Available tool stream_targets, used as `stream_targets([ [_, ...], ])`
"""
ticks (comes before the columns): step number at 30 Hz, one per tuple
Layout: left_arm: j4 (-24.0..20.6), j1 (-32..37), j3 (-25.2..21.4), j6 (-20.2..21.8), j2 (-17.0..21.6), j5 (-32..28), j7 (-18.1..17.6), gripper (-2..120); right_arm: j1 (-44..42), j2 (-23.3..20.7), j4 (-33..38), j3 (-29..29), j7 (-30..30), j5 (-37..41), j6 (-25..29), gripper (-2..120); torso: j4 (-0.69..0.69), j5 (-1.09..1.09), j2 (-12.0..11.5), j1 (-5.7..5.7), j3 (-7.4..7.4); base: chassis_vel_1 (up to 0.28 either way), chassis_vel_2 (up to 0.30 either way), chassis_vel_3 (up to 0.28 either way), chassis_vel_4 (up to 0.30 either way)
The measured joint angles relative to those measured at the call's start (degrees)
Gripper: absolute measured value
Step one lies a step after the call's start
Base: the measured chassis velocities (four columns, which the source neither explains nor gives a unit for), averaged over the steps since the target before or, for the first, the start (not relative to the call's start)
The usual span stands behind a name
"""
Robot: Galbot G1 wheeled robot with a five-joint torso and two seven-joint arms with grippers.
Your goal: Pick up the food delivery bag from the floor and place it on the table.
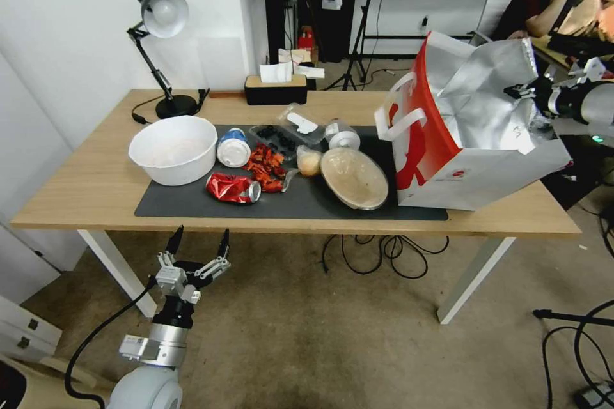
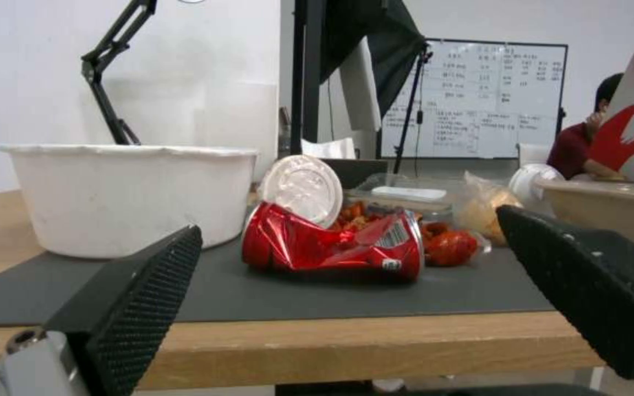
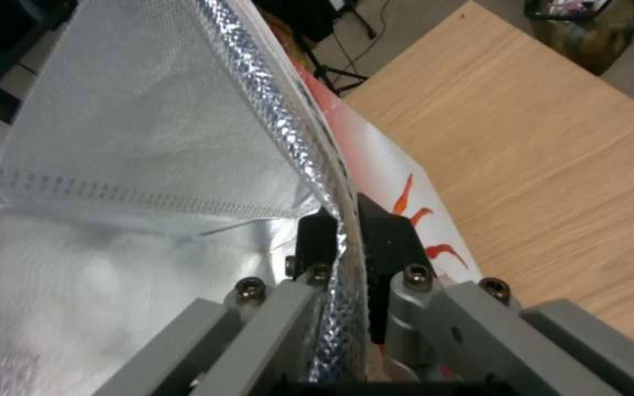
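The food delivery bag (image 1: 470,140) stood on the counter (image 1: 89,185), its base on the mat's (image 1: 300,201) right end; no lettering was legible. The right gripper (image 3: 346,242) pinched its foil rim, while the left gripper (image 1: 198,244) hung spread below the counter's front edge.

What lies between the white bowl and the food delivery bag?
In the head view, a crushed red can and a covered dish lie between white bowl and food delivery bag.

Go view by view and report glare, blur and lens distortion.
Head view: wide-angle bending curves the table edges; the food delivery bag's foil shines. Left wrist view: the left gripper's fingers loom soft and close, while the crushed red can is sharper. Right wrist view: foil glints along the bag wall pinched in the right gripper, softly focused.
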Motion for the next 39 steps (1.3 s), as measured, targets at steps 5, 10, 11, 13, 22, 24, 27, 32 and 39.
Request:
stream_targets([
  [5, 0.05, -0.02, 0.02, -0.11, -0.07, 0.00, -0.05, 100, -0.11, -0.17, -0.46, -0.17, -0.10, -0.95, -0.14, 0, 0.00, 0.00, 0.00, 0.00, 0.00, 0.000, 0.000, 0.000, 0.000],
  [10, -0.30, 0.05, -0.19, -0.12, -0.01, -0.07, -0.12, 100, -0.07, -0.34, -1.05, -0.55, -1.30, -2.60, -0.19, 0, 0.00, 0.00, 0.00, 0.00, 0.00, 0.000, 0.000, 0.000, 0.000],
  [11, -0.39, 0.18, -0.26, -0.15, -0.01, -0.09, -0.12, 100, 0.18, -0.40, -1.27, -0.86, -1.62, -2.98, -0.18, 0, -0.01, 0.01, 0.00, 0.00, 0.00, 0.000, 0.000, 0.000, 0.000],
  [13, -0.45, 0.44, -0.33, -0.18, -0.01, -0.11, -0.13, 100, 0.58, -0.46, -1.57, -1.32, -2.41, -3.59, -0.06, 7, 0.01, 0.00, 0.00, 0.00, 0.00, 0.000, 0.000, 0.000, 0.000],
  [22, -0.89, 0.76, -0.50, -0.25, -0.14, -0.14, -0.18, 100, 3.09, -0.76, -2.23, -4.07, -5.17, -7.41, 0.81, 37, 0.01, 0.00, 0.00, 0.00, 0.00, 0.000, 0.000, 0.000, 0.000],
  [24, -0.89, 0.78, -0.59, -0.32, -0.10, -0.15, -0.30, 100, 4.35, -1.00, -2.64, -5.44, -5.61, -8.23, 0.85, 47, 0.00, 0.00, 0.00, 0.00, 0.00, 0.000, 0.000, 0.000, 0.000],
  [27, -0.94, 0.90, -0.72, -0.39, -0.04, -0.19, -0.36, 100, 5.48, -1.31, -2.82, -6.33, -5.70, -8.92, 0.85, 55, 0.01, 0.00, 0.00, 0.00, 0.00, 0.000, 0.000, 0.000, 0.000],
  [32, -1.37, 1.15, -0.83, -0.48, 0.07, -0.22, -0.41, 100, 6.46, -2.37, -2.85, -7.16, -5.54, -9.60, 0.74, 73, 0.01, 0.00, 0.00, 0.00, 0.00, 0.000, 0.000, 0.000, 0.000],
  [39, -1.60, 1.47, -0.66, -0.67, 0.16, -0.15, -0.38, 100, 4.44, -4.95, -0.71, -5.04, -1.05, -10.30, -1.08, 98, 0.01, -0.02, 0.00, 0.00, 0.00, 0.000, 0.000, 0.000, 0.000],
])
